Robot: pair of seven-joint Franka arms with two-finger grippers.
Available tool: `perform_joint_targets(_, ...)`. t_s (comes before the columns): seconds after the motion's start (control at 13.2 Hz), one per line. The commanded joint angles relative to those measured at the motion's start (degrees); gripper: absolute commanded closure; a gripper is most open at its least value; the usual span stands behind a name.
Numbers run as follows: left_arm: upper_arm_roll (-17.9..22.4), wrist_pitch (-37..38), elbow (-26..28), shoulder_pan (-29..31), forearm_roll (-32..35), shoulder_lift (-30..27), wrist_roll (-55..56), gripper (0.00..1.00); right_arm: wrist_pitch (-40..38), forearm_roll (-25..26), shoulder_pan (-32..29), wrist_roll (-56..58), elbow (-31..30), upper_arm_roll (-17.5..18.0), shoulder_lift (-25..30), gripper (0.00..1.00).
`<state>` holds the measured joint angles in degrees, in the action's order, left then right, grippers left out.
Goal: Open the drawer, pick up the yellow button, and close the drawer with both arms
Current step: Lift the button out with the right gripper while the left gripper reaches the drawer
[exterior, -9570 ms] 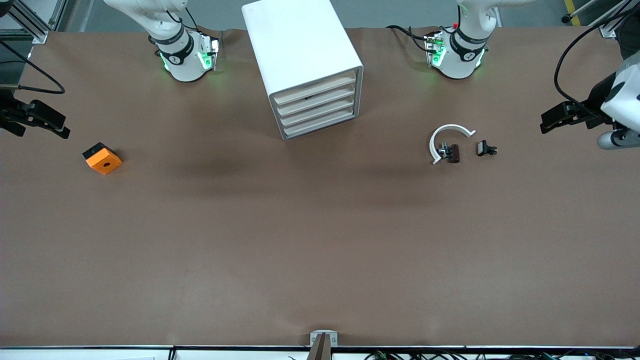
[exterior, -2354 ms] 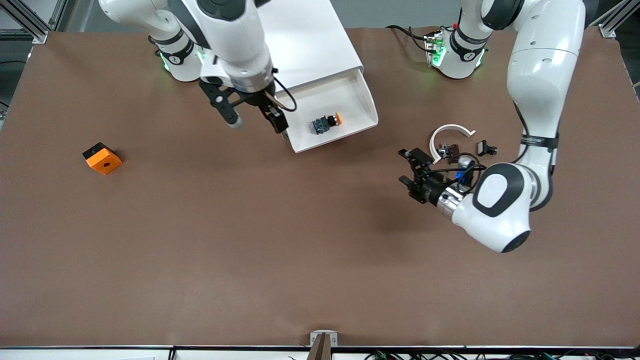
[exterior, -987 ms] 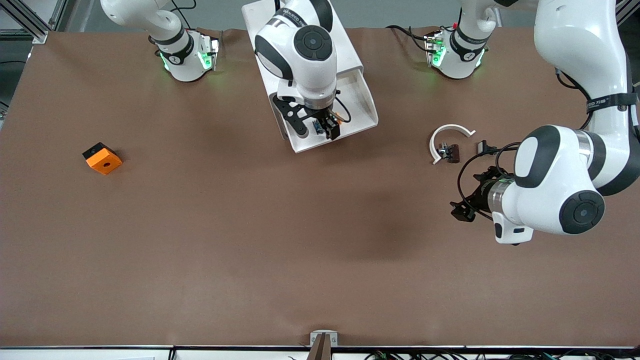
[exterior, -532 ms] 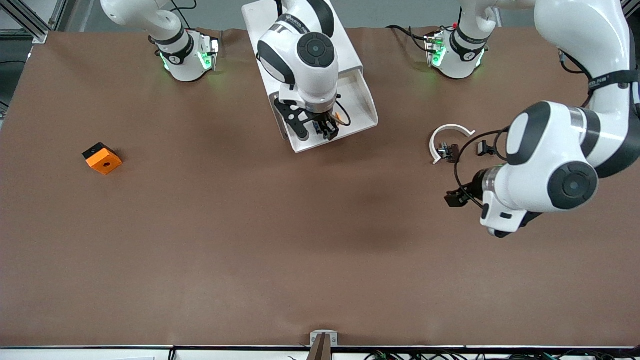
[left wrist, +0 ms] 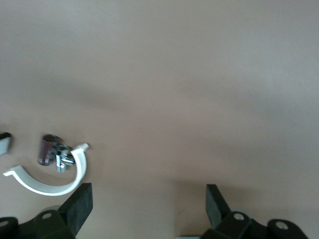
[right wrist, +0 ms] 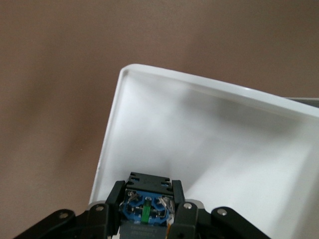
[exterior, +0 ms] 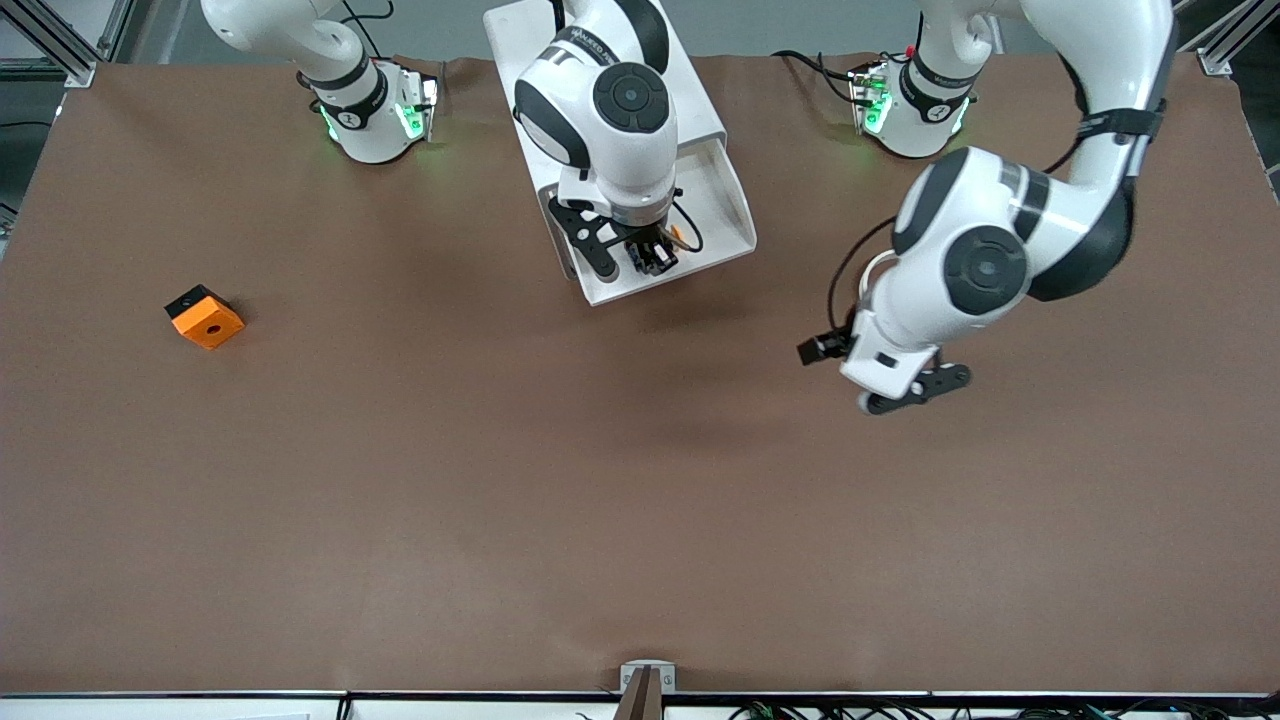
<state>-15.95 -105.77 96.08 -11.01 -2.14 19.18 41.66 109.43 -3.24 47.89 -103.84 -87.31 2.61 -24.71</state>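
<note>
The white cabinet (exterior: 695, 100) stands between the arms' bases with one drawer (exterior: 725, 215) pulled open. The button (exterior: 676, 237) lies in that drawer, its orange cap just showing. My right gripper (exterior: 650, 256) reaches down into the drawer and is shut on the button. In the right wrist view the button's blue base (right wrist: 147, 206) sits clamped between the fingers of the right gripper (right wrist: 147, 211), over the drawer's white floor (right wrist: 209, 134). My left gripper (exterior: 870, 375) hangs open over bare table near the left arm's end, holding nothing. Its spread fingers (left wrist: 79, 206) frame the mat.
An orange square block (exterior: 205, 317) lies toward the right arm's end of the table. A white curved piece (left wrist: 47, 184) and a small dark clip (left wrist: 50, 149) lie on the mat under the left arm. A metal bracket (exterior: 647, 680) sits at the table's front edge.
The right gripper's fingers have closed on the button in the drawer. The left arm has swung from the table's end toward the drawer, its gripper still open.
</note>
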Motion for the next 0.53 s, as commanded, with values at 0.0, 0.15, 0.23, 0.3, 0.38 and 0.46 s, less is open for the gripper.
perform_joint_targets(0.0, -3.6, -1.4, 2.0, 0.2, 0.5, -1.0, 0.2, 0.0, -5.7, -0.4, -2.3, 0.5, 5.6, 0.0, -0.4, 0.78)
perform_joint_targets(0.15, -5.4, -2.0, 1.9, -0.9, 0.4, -0.4, 3.1, 0.0, -13.1, -0.4, -4.5, 4.4, 10.0, 0.0, -0.2, 0.78)
perform_joint_targets(0.23, -5.6, -2.4, 1.9, -2.5, 0.4, 0.0, 5.2, 0.0, -17.3, -0.4, -6.0, 8.4, 11.5, 0.0, 0.5, 0.78)
perform_joint_targets(0.3, -5.5, -2.9, 1.6, -4.8, 0.5, 0.5, 7.6, 0.0, -21.3, -0.4, -7.9, 13.5, 12.4, 0.0, 2.0, 0.78)
perform_joint_targets(0.38, -5.4, -4.9, 1.7, -6.7, 0.7, 0.6, 9.6, 0.0, -24.1, -0.4, -9.7, 19.1, 12.5, 0.0, 3.6, 0.78)
perform_joint_targets(0.46, -5.5, -7.1, 1.7, -7.4, 0.7, 1.0, 10.5, 0.0, -26.9, -0.4, -12.1, 25.8, 12.5, -0.1, 5.5, 0.78)
